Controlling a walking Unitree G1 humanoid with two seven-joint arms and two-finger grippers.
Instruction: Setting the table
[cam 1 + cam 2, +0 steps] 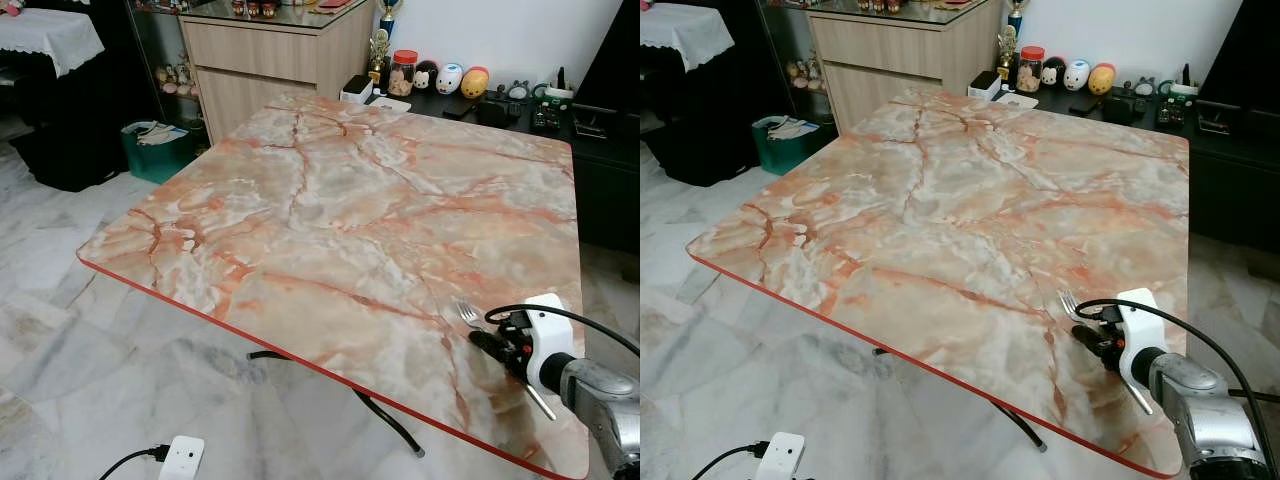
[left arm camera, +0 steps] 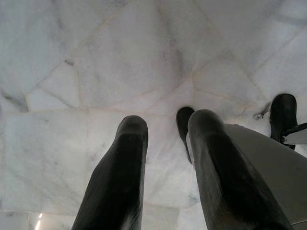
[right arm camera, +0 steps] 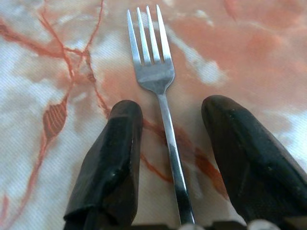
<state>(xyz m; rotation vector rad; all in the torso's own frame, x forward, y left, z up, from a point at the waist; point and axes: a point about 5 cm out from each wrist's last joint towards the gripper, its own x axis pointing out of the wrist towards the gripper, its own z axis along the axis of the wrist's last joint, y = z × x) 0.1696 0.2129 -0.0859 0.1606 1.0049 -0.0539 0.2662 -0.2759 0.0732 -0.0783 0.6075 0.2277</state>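
Observation:
A silver fork (image 3: pixel 160 76) lies flat on the pink marble-patterned table (image 1: pixel 330 210), near its front right corner, with its tines pointing away from me. My right gripper (image 1: pixel 482 338) hovers low over the fork's handle (image 1: pixel 540 402). It is open, and its two black fingers (image 3: pixel 115 143) straddle the handle without touching it. The left gripper (image 2: pixel 169 120) hangs open over the white marble floor with nothing between its fingers.
The table has a thin red edge (image 1: pixel 300 352) and black legs (image 1: pixel 385 420). A wooden cabinet (image 1: pixel 270 60) stands at the back, beside a dark shelf with jars and figurines (image 1: pixel 440 78). A teal bin (image 1: pixel 155 148) sits on the floor.

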